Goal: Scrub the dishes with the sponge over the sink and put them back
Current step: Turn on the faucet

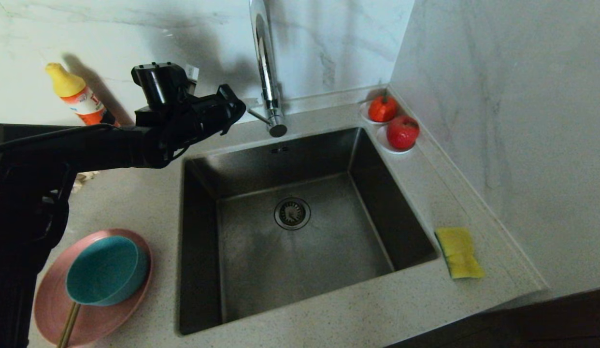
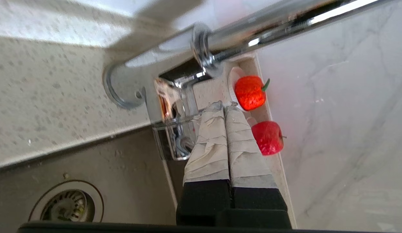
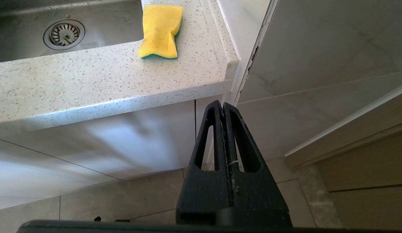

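Note:
The pink plate (image 1: 51, 299) lies on the counter left of the sink (image 1: 329, 270), with the teal bowl (image 1: 107, 270) on it and a wooden stick (image 1: 68, 325) poking out from under the bowl. On the counter right of the sink lies the yellow sponge (image 1: 459, 251) (image 3: 160, 30). My left gripper (image 1: 235, 107) (image 2: 224, 104) hovers over the sink's back left corner, shut and empty, its taped fingertips just short of the chrome tap's (image 1: 265, 63) side lever (image 2: 175, 129). My right gripper (image 3: 223, 104) hangs shut and empty out past the counter's front edge.
Two red fruits (image 1: 383, 108) (image 1: 402, 131) on small white saucers sit in the back right corner. A yellow-capped bottle (image 1: 75, 96) stands against the back wall at the left. The drain strainer (image 1: 292, 212) sits in the sink floor. A marble wall borders the counter on the right.

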